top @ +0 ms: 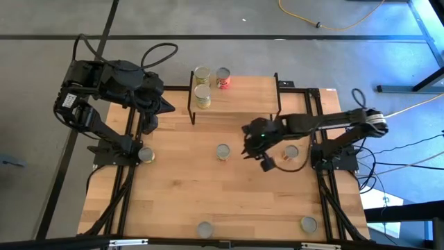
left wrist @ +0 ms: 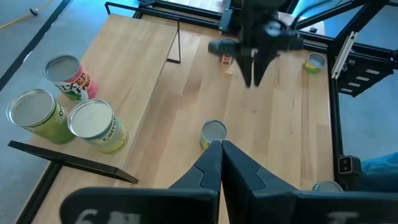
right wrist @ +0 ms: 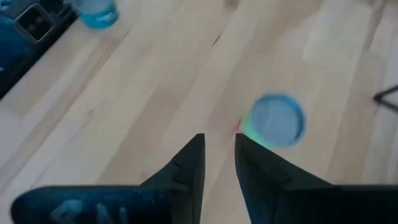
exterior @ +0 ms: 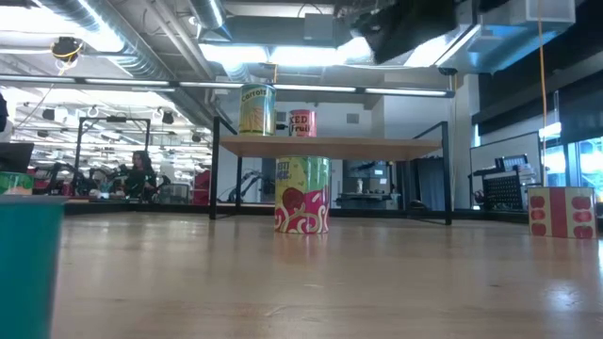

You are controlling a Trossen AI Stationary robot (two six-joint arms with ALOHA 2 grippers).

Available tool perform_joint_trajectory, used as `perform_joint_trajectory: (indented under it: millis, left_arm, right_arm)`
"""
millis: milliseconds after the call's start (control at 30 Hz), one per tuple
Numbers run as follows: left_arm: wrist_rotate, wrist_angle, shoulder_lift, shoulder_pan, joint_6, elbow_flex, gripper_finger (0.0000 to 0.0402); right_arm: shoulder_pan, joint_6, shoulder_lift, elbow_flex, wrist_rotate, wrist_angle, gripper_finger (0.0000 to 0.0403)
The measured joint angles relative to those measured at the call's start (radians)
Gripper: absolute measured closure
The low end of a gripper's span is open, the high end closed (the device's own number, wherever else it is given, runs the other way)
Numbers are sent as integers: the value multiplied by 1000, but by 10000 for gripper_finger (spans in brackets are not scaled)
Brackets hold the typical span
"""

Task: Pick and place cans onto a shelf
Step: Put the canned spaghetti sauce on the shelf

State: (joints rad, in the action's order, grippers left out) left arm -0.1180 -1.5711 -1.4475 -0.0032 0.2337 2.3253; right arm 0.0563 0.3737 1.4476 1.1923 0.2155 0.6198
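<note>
Three cans [top: 202,73] [top: 223,78] [top: 202,95] stand upright on the left end of the shelf [top: 243,97]. A can with a green and red label [top: 222,152] stands upright at the middle of the table, in front of the shelf in the low view [exterior: 301,195]. My right gripper [top: 248,144] hovers open just to that can's right, tilted downward, with the can [right wrist: 277,121] ahead of its fingertips [right wrist: 219,146] and nothing between them. My left gripper [top: 154,105] waits shut at the far left [left wrist: 221,149], raised above the table.
More cans stand upright on the table: one at the left edge [top: 146,154], one under my right arm [top: 291,153], two along the near edge [top: 204,228] [top: 308,223]. The right part of the shelf board [exterior: 377,146] is bare.
</note>
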Motion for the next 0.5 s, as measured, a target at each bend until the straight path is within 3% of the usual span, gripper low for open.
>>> perform_joint_trajectory:
  millis: [200,367,500]
  left_arm:
    - [0,0,0,0,0,0,402]
    - [0,0,0,0,0,0,402]
    - [0,0,0,0,0,0,402]
  right_arm:
    - [0,26,127,0,1,-202,313]
    - [0,55,234,0,-4,-243,313]
    - [0,83,294,0,-73,-264,313]
